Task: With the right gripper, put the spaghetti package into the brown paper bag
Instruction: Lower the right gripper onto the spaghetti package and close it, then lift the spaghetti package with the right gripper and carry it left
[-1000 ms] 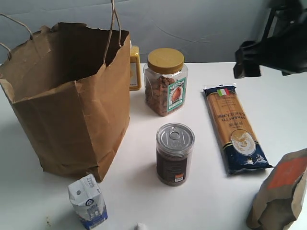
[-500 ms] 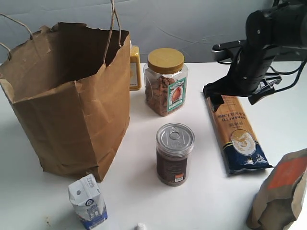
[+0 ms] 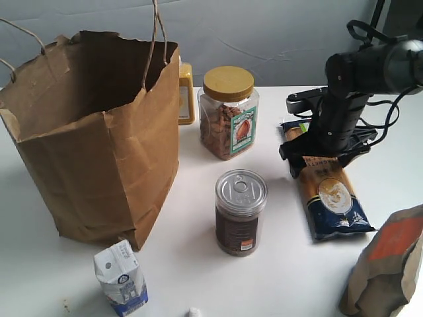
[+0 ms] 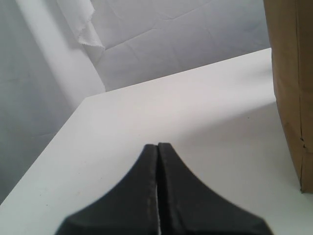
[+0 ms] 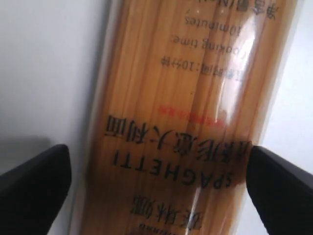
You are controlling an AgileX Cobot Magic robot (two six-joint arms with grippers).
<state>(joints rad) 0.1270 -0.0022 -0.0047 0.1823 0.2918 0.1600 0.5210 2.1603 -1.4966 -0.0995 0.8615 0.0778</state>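
The spaghetti package (image 3: 330, 195) lies flat on the white table at the right, its flag end toward the back. My right gripper (image 3: 322, 156) hangs low over the pack's upper half, hiding part of it. In the right wrist view the gripper (image 5: 159, 183) is open, with one black finger (image 5: 34, 178) on each side of the clear pack (image 5: 186, 112) and a gap at the left finger. The tall brown paper bag (image 3: 99, 132) stands open at the left. My left gripper (image 4: 158, 147) is shut and empty beside the bag's wall (image 4: 293, 88).
A clear jar with a yellow lid (image 3: 228, 112) and a tin can (image 3: 240, 211) stand between bag and spaghetti. A small brown pouch with an orange label (image 3: 390, 264) sits front right, a small milk carton (image 3: 121, 277) front left, a yellow bottle (image 3: 186, 92) behind the bag.
The right arm has come down from above the table's back right corner onto the spaghetti package, its open fingers now straddling the pack. Nothing else moved.
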